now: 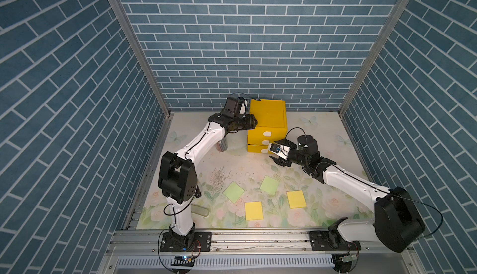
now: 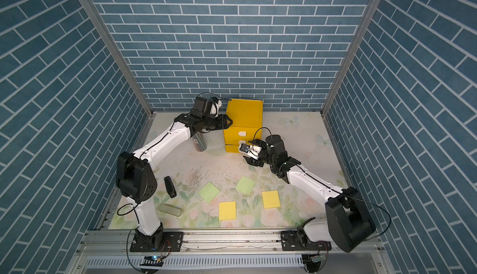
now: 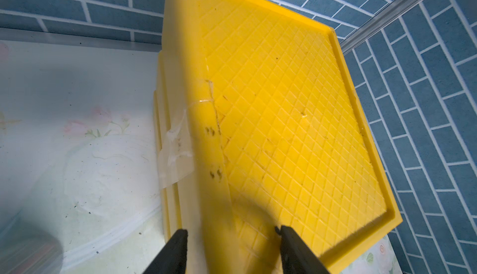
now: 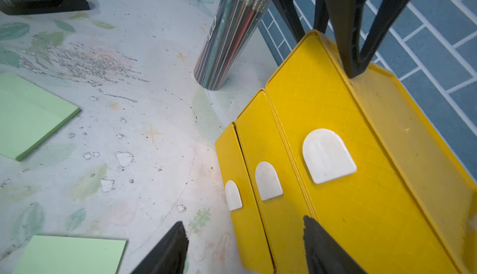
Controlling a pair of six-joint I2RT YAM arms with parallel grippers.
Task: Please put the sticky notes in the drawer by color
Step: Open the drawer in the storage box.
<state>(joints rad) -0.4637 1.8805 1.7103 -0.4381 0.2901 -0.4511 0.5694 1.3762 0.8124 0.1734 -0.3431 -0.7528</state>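
The yellow drawer (image 1: 268, 120) (image 2: 244, 115) stands at the back of the mat, its three white-handled fronts (image 4: 327, 156) pushed in or nearly so. My left gripper (image 1: 254, 123) (image 3: 231, 231) straddles the cabinet's top side edge (image 3: 206, 156) and is opening. My right gripper (image 1: 277, 161) (image 4: 244, 223) hovers open and empty just in front of the lowest handles. Sticky notes lie on the mat in front: two green (image 1: 233, 192) (image 1: 269, 185) and two yellow (image 1: 253, 210) (image 1: 296, 199). The green ones also show in the right wrist view (image 4: 31, 115) (image 4: 69, 254).
A clear cylinder of pencils (image 4: 227, 40) stands just left of the cabinet, under my left arm. A black stapler (image 2: 170, 186), a clear case (image 2: 171, 210) and scattered loose staples (image 1: 219, 180) lie on the left of the mat. Blue brick walls close in three sides.
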